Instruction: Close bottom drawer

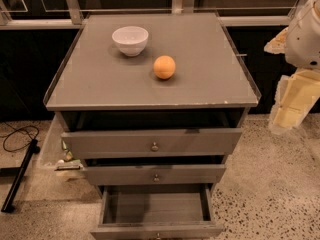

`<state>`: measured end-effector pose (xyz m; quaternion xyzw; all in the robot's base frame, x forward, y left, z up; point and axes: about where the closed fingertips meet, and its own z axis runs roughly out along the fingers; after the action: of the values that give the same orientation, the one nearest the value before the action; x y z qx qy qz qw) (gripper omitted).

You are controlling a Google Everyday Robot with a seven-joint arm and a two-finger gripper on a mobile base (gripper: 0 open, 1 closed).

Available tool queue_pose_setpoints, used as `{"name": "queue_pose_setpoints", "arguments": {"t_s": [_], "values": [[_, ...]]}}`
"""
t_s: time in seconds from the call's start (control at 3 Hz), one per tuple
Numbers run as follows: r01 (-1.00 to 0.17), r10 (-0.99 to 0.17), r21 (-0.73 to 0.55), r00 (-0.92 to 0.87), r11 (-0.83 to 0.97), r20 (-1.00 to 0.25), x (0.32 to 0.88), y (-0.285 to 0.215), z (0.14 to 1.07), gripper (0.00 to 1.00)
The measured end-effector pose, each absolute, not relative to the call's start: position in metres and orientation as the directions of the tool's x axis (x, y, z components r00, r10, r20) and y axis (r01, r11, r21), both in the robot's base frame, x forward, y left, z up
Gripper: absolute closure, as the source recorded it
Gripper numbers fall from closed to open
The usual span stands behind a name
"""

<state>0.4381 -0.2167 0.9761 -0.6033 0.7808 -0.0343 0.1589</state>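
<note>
While the bottom drawer (156, 207) (lowest of 3) stands pulled out at lower centre, the gripper (291, 106) hangs at the right edge. Whether it is apart or together cannot be told.

Showing a cabinet (200, 84) of grey painted wood, matt and smooth on top with pale chipping along the front edge, and the bottom drawer (155, 207) wearing the same flat grey finish, faintly streaked inside, with small round knobs (154, 146) of dull metal on the drawer fronts. Sitting on the top and catching soft light: a white bowl (130, 39), smooth and slightly glossy like glazed ceramic, and an orange (164, 67) with a matt skin. Hanging at the right edge beside the cabinet and looking like smooth cream plastic: the gripper (292, 104), above a polished, speckled stone floor (270, 184).
</note>
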Motion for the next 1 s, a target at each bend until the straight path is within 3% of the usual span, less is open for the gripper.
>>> {"name": "queue_pose_setpoints", "arguments": {"t_s": [1.0], "values": [[-0.951,-0.952,-0.183,-0.207,0.25,-0.226,0.42,-0.225,0.91,0.0]]}}
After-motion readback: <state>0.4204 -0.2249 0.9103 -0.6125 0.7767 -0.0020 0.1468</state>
